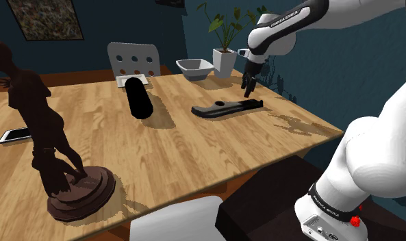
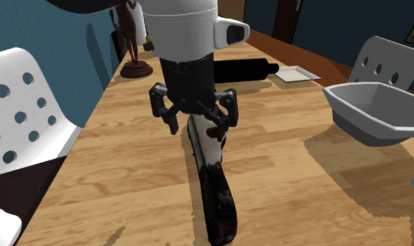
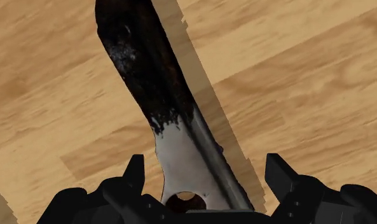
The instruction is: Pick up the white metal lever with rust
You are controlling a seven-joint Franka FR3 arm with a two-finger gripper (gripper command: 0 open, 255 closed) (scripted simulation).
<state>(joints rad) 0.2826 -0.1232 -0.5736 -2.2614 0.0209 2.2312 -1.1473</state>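
On the wooden table, the lever lies under the jaws (spread apart, touching nothing).

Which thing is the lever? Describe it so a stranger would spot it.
On the wooden table, look under the open gripper, near the white bowl. The lever lies flat there: a long thin bar, mostly black with one pale end, unlike the fat black cylinder nearby.
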